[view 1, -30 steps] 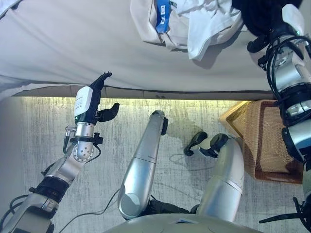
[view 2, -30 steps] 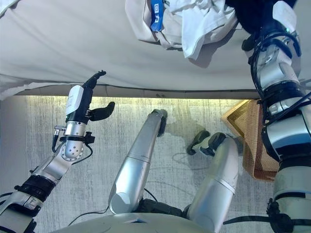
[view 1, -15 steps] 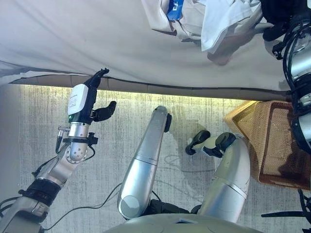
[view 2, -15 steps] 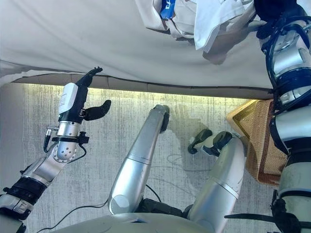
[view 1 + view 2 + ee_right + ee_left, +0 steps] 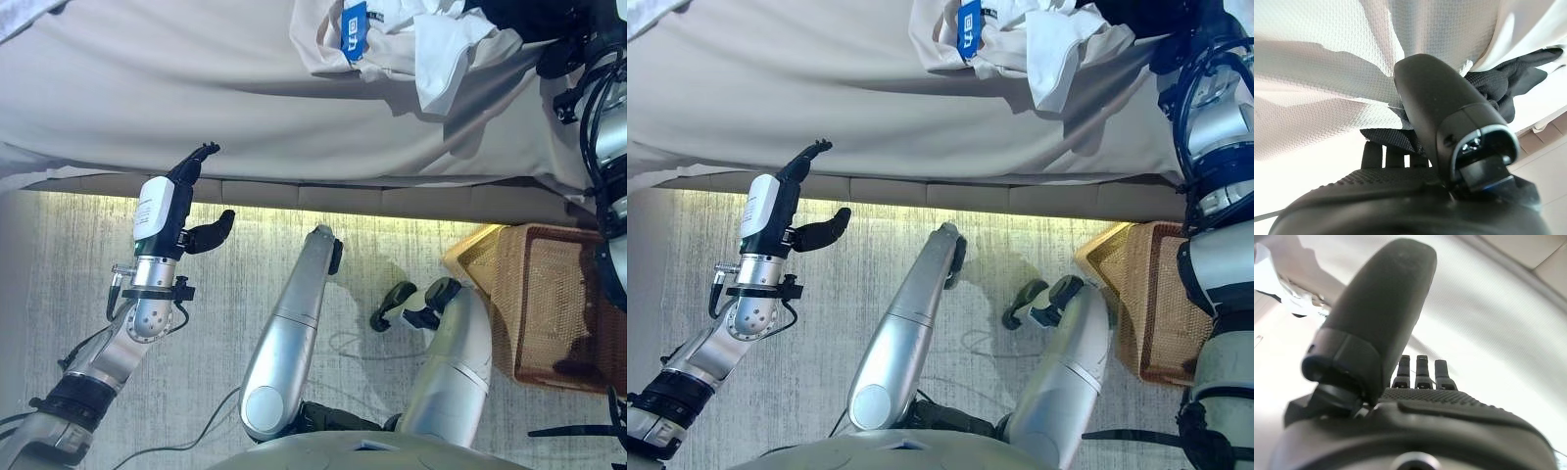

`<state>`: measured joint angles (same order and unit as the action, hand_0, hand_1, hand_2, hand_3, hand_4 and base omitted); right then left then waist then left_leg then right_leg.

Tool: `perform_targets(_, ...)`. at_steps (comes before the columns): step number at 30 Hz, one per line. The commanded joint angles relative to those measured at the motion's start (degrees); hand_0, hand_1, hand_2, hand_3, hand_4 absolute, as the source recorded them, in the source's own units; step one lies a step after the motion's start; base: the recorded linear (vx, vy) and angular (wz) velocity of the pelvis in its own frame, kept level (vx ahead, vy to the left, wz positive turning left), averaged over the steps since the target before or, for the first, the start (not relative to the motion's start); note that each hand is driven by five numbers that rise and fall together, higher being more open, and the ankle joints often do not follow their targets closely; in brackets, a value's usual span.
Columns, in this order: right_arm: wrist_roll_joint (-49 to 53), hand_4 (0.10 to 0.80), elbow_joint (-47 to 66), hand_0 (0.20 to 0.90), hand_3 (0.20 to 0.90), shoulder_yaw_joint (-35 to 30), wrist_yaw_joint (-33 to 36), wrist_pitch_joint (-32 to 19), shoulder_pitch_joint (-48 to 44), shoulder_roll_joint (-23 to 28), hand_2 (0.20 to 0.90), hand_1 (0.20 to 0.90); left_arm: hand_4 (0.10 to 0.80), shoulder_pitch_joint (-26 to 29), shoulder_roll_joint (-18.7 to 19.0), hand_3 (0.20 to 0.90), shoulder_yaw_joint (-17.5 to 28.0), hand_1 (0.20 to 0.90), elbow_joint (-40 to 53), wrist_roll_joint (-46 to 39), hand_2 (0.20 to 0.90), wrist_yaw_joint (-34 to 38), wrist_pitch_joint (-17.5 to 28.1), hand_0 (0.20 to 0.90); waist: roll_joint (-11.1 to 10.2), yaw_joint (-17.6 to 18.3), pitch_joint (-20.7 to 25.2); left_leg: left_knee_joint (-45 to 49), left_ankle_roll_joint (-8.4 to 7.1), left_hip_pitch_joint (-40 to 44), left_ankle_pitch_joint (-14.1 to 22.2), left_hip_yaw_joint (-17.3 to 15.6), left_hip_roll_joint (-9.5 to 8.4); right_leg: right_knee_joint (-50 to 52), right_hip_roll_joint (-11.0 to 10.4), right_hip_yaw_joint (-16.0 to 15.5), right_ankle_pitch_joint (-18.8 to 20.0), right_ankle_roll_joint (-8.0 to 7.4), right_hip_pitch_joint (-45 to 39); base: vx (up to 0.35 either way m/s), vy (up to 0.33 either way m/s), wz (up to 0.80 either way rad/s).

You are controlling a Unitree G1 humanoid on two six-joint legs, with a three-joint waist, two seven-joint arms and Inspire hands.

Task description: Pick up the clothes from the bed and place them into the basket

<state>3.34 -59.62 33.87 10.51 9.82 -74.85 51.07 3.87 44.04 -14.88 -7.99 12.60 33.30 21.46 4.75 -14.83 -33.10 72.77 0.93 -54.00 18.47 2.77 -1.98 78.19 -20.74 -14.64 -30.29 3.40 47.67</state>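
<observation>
A pile of clothes lies on the grey bed (image 5: pixel 196 88) at the far right: a beige garment with a blue tag (image 5: pixel 333 44), a white shirt (image 5: pixel 441 49) and a black garment (image 5: pixel 509 15). My right arm reaches up into that pile. In the right wrist view my right hand (image 5: pixel 1415 191) is buried among the black cloth (image 5: pixel 1498 93) and the white cloth (image 5: pixel 1327 58), its thumb against the black cloth. My left hand (image 5: pixel 181 211) stands upright and open by the bed's edge, holding nothing. The wicker basket (image 5: pixel 549 304) sits on the floor at the right.
The bed's front edge (image 5: pixel 294 191) runs across the view, with a lit strip under it. A grey rug (image 5: pixel 59 274) covers the floor between the bed and me. The basket stands just below the bed's right part.
The whole picture has shifted, so the camera has moved. My left hand keeps its open, upright pose and my right arm stays at the clothes pile.
</observation>
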Motion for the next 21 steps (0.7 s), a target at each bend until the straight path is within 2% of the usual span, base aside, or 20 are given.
perform_targets(1,0.0,0.100,1.8,0.300,0.200,-3.0,1.6,-2.7,-1.8,6.6,0.300,0.300,0.800,-1.3,1.4,0.900,6.0,0.900,4.8,-0.8,0.900,2.3,3.4,0.900,-1.6,0.5,7.1,-4.5,-0.15,9.0,1.0,-3.6,3.32,-6.8,4.9,0.0,8.1,-2.38,-4.5,0.081,-0.012,-0.05)
perform_targets(5,0.0,0.100,0.1,0.300,0.200,-5.2,0.1,-2.8,0.6,7.4,0.300,0.300,0.800,-1.1,1.8,0.900,5.7,0.900,4.7,-1.0,0.900,0.5,3.7,0.900,-3.0,0.3,9.3,-8.6,-0.23,13.6,0.3,-3.5,3.81,-11.0,5.0,-0.6,8.4,-2.35,-9.6,0.073,-0.029,-0.09)
perform_targets(7,1.0,0.100,-0.6,0.300,0.200,-7.1,-4.5,-2.9,3.3,7.9,0.300,0.300,0.800,-0.4,2.6,0.900,5.3,0.900,4.2,-1.6,0.900,-1.0,3.3,0.900,-4.4,0.1,10.6,-11.5,-0.29,17.4,-1.2,-3.4,4.46,-14.9,4.8,-1.7,9.0,-1.87,-14.4,0.103,-0.053,0.00)
perform_targets(8,1.0,0.125,-0.6,0.321,0.225,-7.2,-4.8,-3.0,3.4,8.0,0.321,0.321,0.800,-0.3,2.7,0.900,5.3,0.900,4.2,-1.6,0.900,-1.0,3.3,0.900,-4.5,0.1,10.5,-11.5,-0.29,17.6,-1.0,-3.4,4.51,-14.9,4.8,-1.7,8.9,-1.86,-14.7,0.064,-0.061,0.03)
perform_targets(9,1.9,0.800,-1.4,0.900,0.900,-7.5,-8.0,-3.5,4.7,8.1,0.900,0.900,0.800,0.0,3.3,0.900,5.2,0.900,3.7,-1.8,0.900,-1.4,3.2,0.900,-5.1,-0.1,10.7,-13.0,0.27,18.3,-3.1,-3.7,4.89,-16.8,4.7,-2.8,10.6,-0.70,-16.0,0.075,-0.032,0.02)
perform_targets(10,2.1,0.800,-1.5,0.900,0.900,-7.5,-8.3,-3.7,5.0,8.1,0.900,0.900,0.800,0.0,3.3,0.900,5.3,0.900,3.7,-1.8,0.900,-1.6,3.1,0.900,-5.1,-0.1,10.7,-12.2,-0.03,18.9,-1.7,-3.4,4.85,-16.0,4.8,-2.4,9.3,-1.32,-16.6,0.107,-0.051,0.04)
perform_targets(13,3.2,0.800,-1.7,0.900,0.900,-8.1,-9.1,-4.7,6.5,8.0,0.900,0.900,0.800,0.6,4.8,0.900,5.8,0.900,3.1,-2.5,0.900,-2.9,2.3,0.900,-5.9,-0.1,10.3,-11.1,0.38,19.2,-1.8,-3.5,5.18,-16.1,5.4,-3.0,9.7,-0.62,-17.9,0.073,-0.044,-0.03)
perform_targets(17,1.9,0.800,-2.2,0.900,0.900,-8.7,-10.3,-5.8,7.3,7.8,0.900,0.900,0.800,1.2,5.8,0.900,5.9,0.900,2.9,-2.3,0.900,-2.8,2.1,0.900,-6.0,-0.2,9.5,-10.3,0.71,19.2,-1.3,-3.4,5.22,-16.1,5.6,-2.8,10.1,-0.55,-18.5,-0.037,-0.026,-0.12)
perform_targets(18,2.1,0.800,-1.9,0.900,0.900,-8.4,-10.4,-5.7,7.3,7.9,0.900,0.900,0.800,1.2,6.0,0.900,6.1,0.900,3.0,-2.4,0.900,-2.8,2.1,0.900,-6.1,-0.2,9.3,-11.5,1.14,19.0,-2.9,-3.7,5.34,-17.1,5.4,-3.4,11.6,0.17,-18.4,-0.087,-0.011,-0.07)
perform_targets(20,2.7,0.800,-1.3,0.900,0.900,-8.2,-10.2,-5.7,7.9,7.9,0.900,0.900,0.800,1.1,6.1,0.900,6.3,0.900,3.0,-2.3,0.900,-2.5,2.3,0.900,-6.1,-0.2,9.0,-12.3,1.20,19.7,-3.1,-3.7,5.38,-17.8,5.4,-3.5,11.9,0.14,-19.1,-0.024,-0.015,-0.01)
perform_targets(21,3.0,0.800,-1.1,0.900,0.900,-8.3,-10.1,-5.6,8.3,7.7,0.900,0.900,0.800,1.0,6.1,0.900,6.3,0.900,2.8,-2.2,0.900,-2.4,2.3,0.900,-6.0,-0.2,8.9,-12.3,0.86,20.7,-1.7,-3.4,5.39,-17.8,5.6,-3.0,10.9,-0.59,-20.1,0.038,-0.016,-0.02)
